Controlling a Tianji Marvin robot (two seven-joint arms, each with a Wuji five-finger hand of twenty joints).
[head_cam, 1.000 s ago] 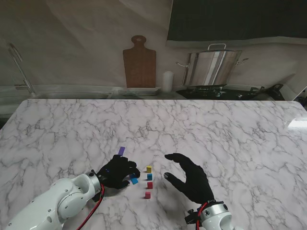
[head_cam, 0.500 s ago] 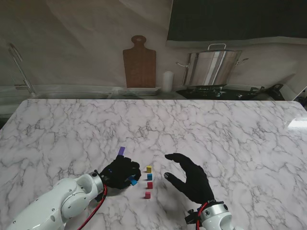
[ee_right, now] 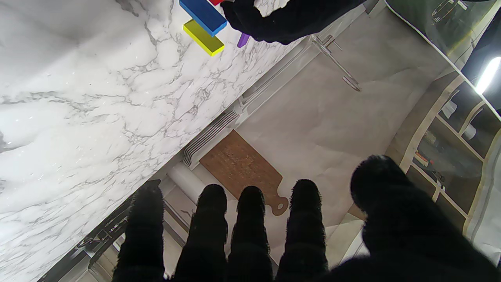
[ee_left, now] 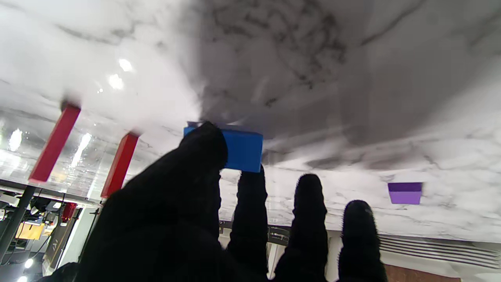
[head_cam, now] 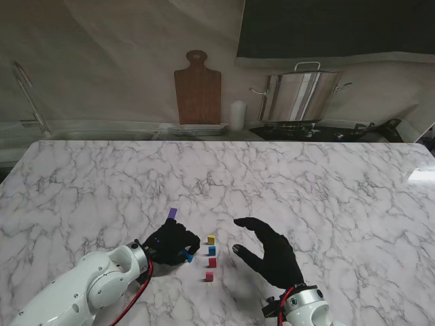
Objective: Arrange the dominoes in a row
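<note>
The white marble tabletop carries a few small coloured domino blocks close to its near edge, about halfway along it. The left hand in its black glove has its fingers curled around a light blue domino block, with the thumb on one side and a fingertip on the other, so it has hold of it; the block touches the tabletop. A small purple domino block stands just past that hand, farther from me. To the right of the left hand four blocks stand in a short line that runs away from the near edge: a yellow domino block farthest from me, then a dark blue domino block, then a red domino block, then another red domino block nearest to me. The right hand in its black glove is to the right of that line, its fingers spread apart and holding nothing.
</note>
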